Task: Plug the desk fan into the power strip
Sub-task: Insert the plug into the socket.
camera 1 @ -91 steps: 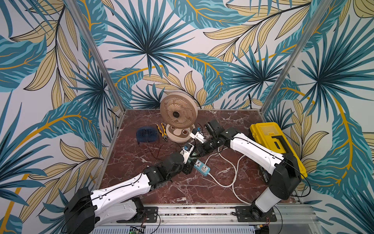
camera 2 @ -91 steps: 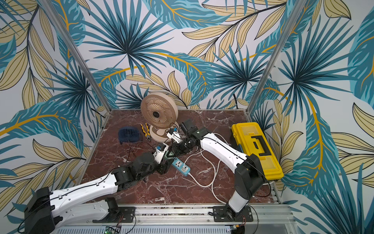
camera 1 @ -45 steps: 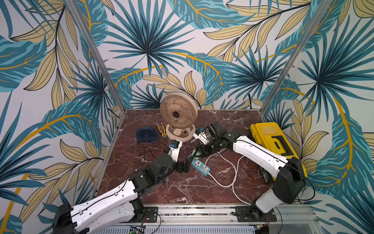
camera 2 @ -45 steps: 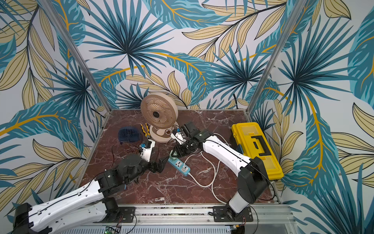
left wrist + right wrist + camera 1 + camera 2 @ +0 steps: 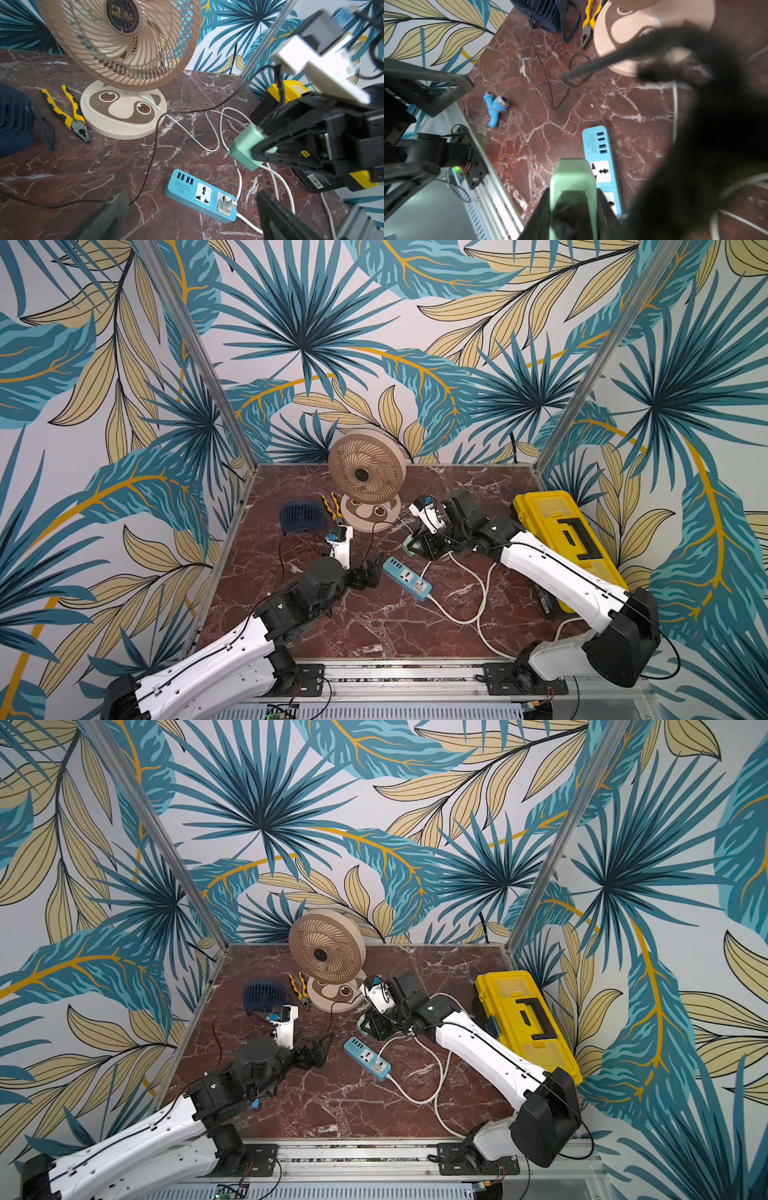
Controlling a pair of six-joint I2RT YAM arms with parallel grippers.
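**Plug in the air, socket not yet filled**

At the left, the small navy fan (image 5: 301, 516) stood on the marble surface (image 5: 374, 626), near the beige fan (image 5: 365, 472) at the back. A thin black cord (image 5: 153, 145) wandered across the surface and appeared to link the navy fan to the plug, so that was probably the desk fan meant. The tracing was not certain.

The left pincer (image 5: 372, 570) hung well above the surface, just beside the USB end of the power strip (image 5: 406, 578). Its jaws were spread wide and held nothing. It touched neither strip nor cord.

The power strip lay flat in the middle of the surface, between the two arms. The socket (image 5: 225, 204) at its cord end was already taken by a clear plug on a white lead. The socket (image 5: 204, 192) next to the USB ports was free.

To the right, and farther back, the right pincer (image 5: 256, 141) was clamped narrowly on the mint-green plug (image 5: 572, 178). It held the plug clear of the surface, near the strip but apart from it.

As I judged it, the pick-up was done and the insertion was not. What remained was to bring the plug over the free socket, line up its pins, which could not be seen, and press it home. The light strip would likely need bracing by the idle left pincer.
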